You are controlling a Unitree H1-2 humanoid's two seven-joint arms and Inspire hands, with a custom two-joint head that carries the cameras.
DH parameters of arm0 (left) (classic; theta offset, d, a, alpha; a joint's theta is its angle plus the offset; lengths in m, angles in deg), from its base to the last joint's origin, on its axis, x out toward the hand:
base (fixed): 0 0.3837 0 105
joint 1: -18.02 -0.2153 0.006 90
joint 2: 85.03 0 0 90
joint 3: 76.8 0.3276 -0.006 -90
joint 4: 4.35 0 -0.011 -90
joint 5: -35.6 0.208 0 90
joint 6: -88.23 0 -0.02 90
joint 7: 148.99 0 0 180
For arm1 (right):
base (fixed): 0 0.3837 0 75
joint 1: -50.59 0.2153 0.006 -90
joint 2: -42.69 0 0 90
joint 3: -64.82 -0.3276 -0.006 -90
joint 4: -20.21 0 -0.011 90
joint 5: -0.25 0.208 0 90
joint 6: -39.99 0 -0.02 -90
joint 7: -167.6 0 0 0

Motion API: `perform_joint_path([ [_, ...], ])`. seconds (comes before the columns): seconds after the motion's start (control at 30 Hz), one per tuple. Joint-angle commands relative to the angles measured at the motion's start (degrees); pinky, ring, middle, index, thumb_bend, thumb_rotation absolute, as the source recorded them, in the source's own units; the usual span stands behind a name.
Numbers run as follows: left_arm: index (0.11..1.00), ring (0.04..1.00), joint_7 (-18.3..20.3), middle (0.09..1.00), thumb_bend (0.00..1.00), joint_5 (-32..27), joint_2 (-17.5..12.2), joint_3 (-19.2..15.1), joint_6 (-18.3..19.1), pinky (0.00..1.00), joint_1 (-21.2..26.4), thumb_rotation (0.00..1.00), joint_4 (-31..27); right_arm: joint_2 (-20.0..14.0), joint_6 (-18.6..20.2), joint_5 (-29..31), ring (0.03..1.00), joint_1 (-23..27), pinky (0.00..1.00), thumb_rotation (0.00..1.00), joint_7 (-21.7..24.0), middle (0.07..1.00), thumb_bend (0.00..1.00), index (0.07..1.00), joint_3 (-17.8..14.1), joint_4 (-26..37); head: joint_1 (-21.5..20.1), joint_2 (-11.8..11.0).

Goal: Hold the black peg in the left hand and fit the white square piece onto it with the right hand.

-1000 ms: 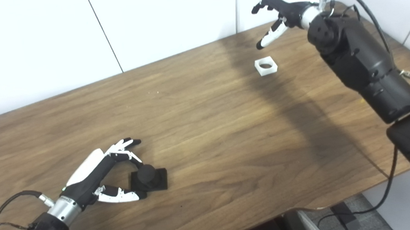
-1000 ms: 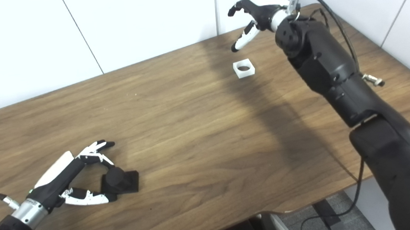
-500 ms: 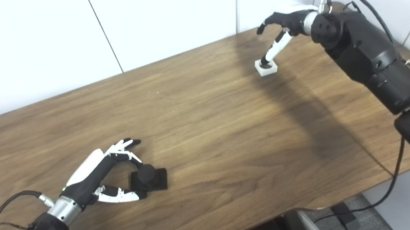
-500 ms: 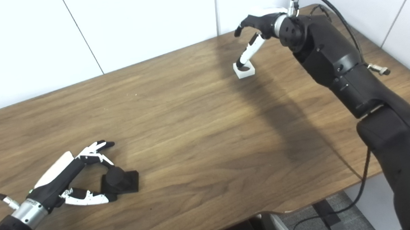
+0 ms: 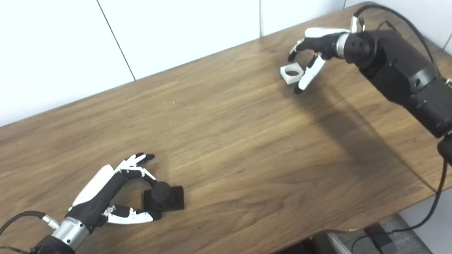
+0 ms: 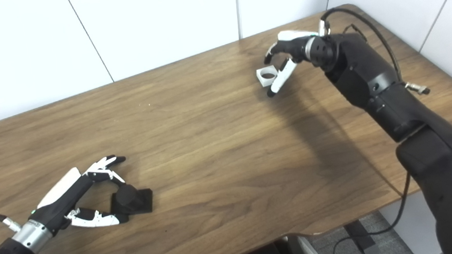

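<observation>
The black peg [image 5: 163, 196], a round post on a square base, sits on the table near the front left. My left hand [image 5: 106, 189] is open around it, one finger curled toward the post and the thumb by the base's near corner. The white square piece [image 5: 291, 73], with a round hole, lies flat at the back right. My right hand [image 5: 316, 49] is low beside it and open. Its fingers curl over the piece's far side while the thumb points down along the near right side. I cannot tell whether they touch it.
The wooden table [image 5: 227, 143] has a curved front edge, and a white panelled wall runs behind it. My right forearm [image 5: 403, 76] stretches across the table's right end, trailing a black cable. Floor and a dark object show below the front edge.
My right hand has come down from above the table to the white piece. Its thumb dipped at the piece's hole, then swung to the near side. The left hand and peg have not moved.
</observation>
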Motion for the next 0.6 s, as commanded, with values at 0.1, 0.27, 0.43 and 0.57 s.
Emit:
perform_joint_path([
  [0.1,0.490,1.000,1.9,0.953,0.52,1.6,-2.0,0.5,2.7,0.99,-0.8,0.05,-0.3,-0.3,-0.8,0.3,0.986,2.3,0.93,0.38,-1.8,0.983,0.97,0.833,-0.1,-1.1,-0.1,0.1],
  [0.27,0.491,1.000,2.2,0.955,0.52,1.9,-2.4,0.6,3.7,1.00,-1.2,0.05,-1.1,0.4,-1.2,1.0,0.978,1.7,0.95,0.36,-3.2,0.970,0.95,0.825,0.1,-2.5,0.5,0.4],
  [0.43,0.491,1.000,2.0,0.955,0.52,1.6,-2.3,0.4,4.4,1.00,-1.6,0.05,-1.6,1.1,-1.6,1.1,0.963,1.0,0.92,0.33,-5.4,0.960,0.91,0.823,0.4,-3.7,0.9,0.5],
  [0.57,0.491,1.000,2.0,0.958,0.52,1.6,-2.3,0.5,4.7,0.99,-1.8,0.05,-1.9,1.8,-2.4,0.8,0.946,0.7,0.91,0.31,-7.7,0.941,0.86,0.812,0.6,-5.1,1.3,0.9],
])
